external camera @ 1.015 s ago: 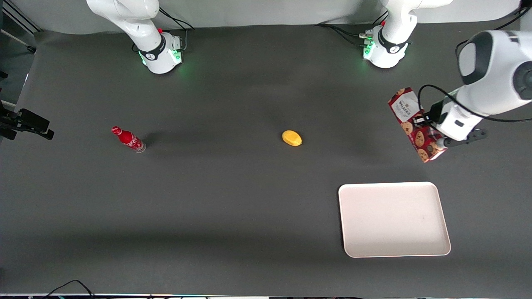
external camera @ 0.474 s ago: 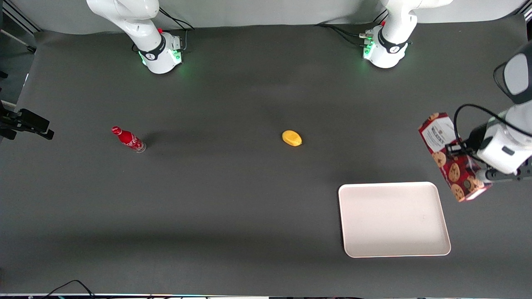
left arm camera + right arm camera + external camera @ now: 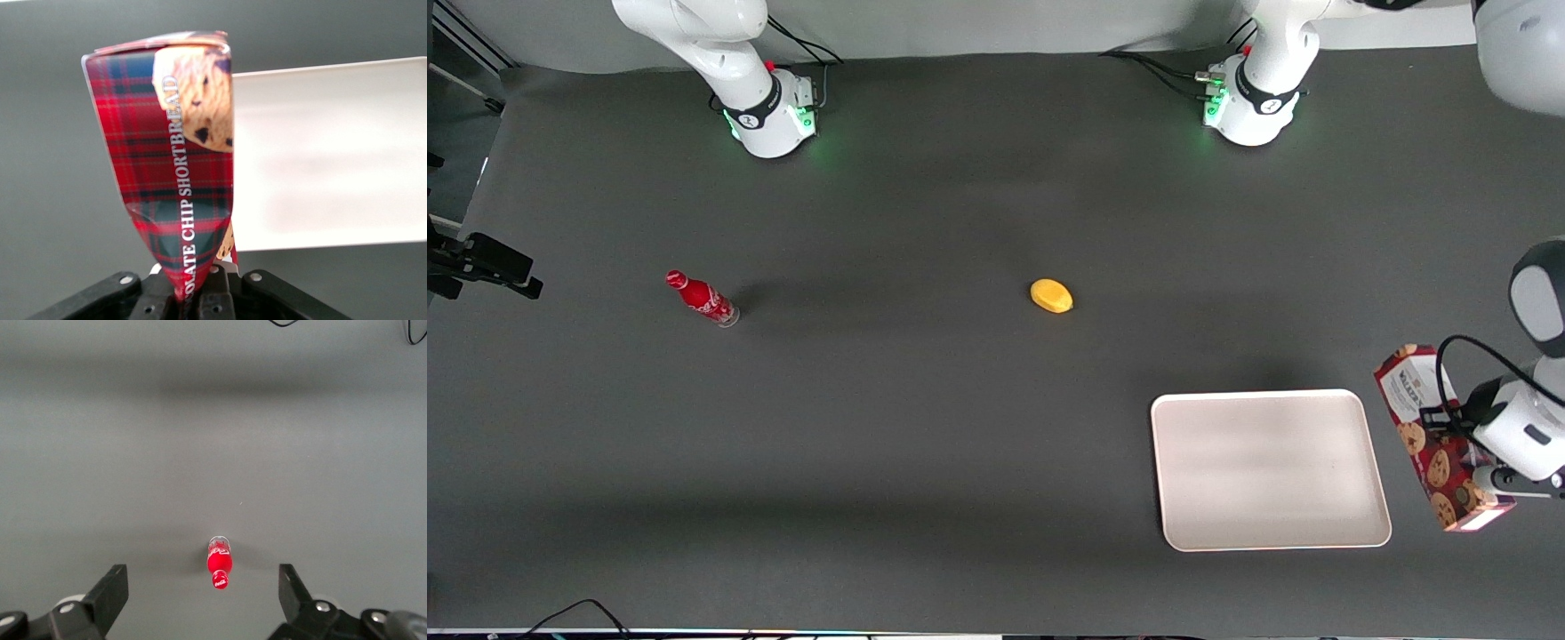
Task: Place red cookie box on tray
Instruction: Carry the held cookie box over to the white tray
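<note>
gripper [image 3: 193, 293]: clamped on the red cookie box, fingers pinching its narrow plaid edge; held up off the table at the working arm's end, just beside the tray, not over it
red cookie box [image 3: 1436, 440]: in the grip, clear of the table, tilted; white label end farther from the front camera, lit end nearer; wrist view shows plaid side with "CHIP SHORTBREAD" text and a cookie picture [image 3: 177, 153]
box vs tray: apart, box hangs past the tray's short edge on the working arm's side; no part of it on the tray
tray [image 3: 1352, 533]: cream-white, flat on the dark table, nothing in it; also seen from the wrist camera next to the box [image 3: 333, 153]
yellow object [image 3: 1051, 295]: small, oval, mid-table, farther from the front camera than the tray, well apart from it
red soda bottle [image 3: 701, 299]: lying on its side toward the parked arm's end of the table, well apart from everything else; also in the right wrist view [image 3: 219, 563]
table [image 3: 925, 427]: dark grey cloth surface
</note>
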### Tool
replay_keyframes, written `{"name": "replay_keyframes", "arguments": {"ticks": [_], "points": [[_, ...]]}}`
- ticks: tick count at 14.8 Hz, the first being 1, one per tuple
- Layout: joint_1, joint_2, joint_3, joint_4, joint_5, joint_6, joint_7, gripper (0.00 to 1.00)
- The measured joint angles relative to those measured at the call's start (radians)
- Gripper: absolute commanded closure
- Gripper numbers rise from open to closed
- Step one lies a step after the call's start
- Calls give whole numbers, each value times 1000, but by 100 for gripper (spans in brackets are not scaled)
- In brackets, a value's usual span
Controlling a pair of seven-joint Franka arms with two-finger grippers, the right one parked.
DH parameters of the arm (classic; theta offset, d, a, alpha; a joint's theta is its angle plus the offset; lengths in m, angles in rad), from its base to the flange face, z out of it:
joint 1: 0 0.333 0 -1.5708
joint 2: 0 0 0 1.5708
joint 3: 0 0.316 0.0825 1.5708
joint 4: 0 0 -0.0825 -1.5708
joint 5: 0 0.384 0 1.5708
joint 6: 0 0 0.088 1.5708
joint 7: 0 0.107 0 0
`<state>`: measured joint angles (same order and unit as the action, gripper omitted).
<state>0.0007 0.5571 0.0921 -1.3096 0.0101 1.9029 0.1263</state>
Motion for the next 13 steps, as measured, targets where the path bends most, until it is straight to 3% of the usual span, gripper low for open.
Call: {"name": "replay_keyframes", "arguments": {"ticks": [7, 13], "points": [[-5, 224, 7, 38, -4, 88, -5, 100], [-5, 267, 20, 44, -35, 137, -8, 100]]}}
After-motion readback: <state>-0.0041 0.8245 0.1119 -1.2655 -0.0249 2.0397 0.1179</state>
